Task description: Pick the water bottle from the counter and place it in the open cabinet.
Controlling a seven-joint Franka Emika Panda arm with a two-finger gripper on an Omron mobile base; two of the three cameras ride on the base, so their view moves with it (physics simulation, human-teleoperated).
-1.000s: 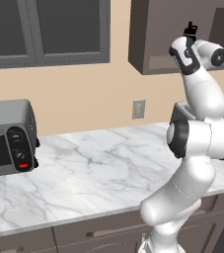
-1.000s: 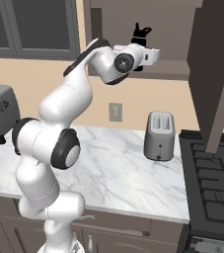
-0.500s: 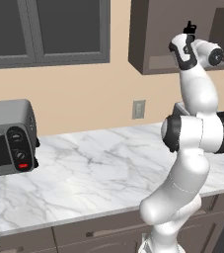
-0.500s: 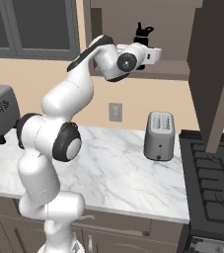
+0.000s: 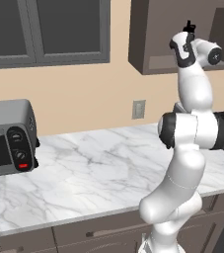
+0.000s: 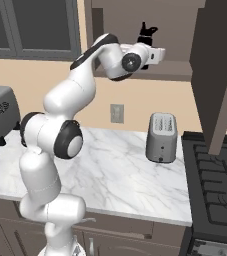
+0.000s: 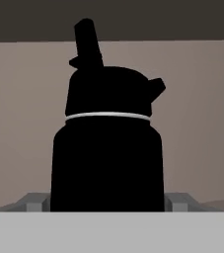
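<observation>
The arm is raised high with its gripper at the mouth of the open cabinet, and the bottle stands upright above the hand, its cap and loop dark against the cabinet's brown interior. In the hand view the bottle sits close and centred, black with a thin pale ring below the cap, and a grey finger presses against each side of its body, so the jaws are closed on it at about its own width. Behind it lies the plain back wall of the cabinet. In the left base view the bottle's top pokes up over the wrist in front of the cabinet; whether it rests on the shelf floor or hangs just above it I cannot tell. The worktop below carries a toaster oven at its left end and, in the right base view, a toaster near its right edge, just beside the stove. An outlet sits on the wall above the worktop's back edge.
</observation>
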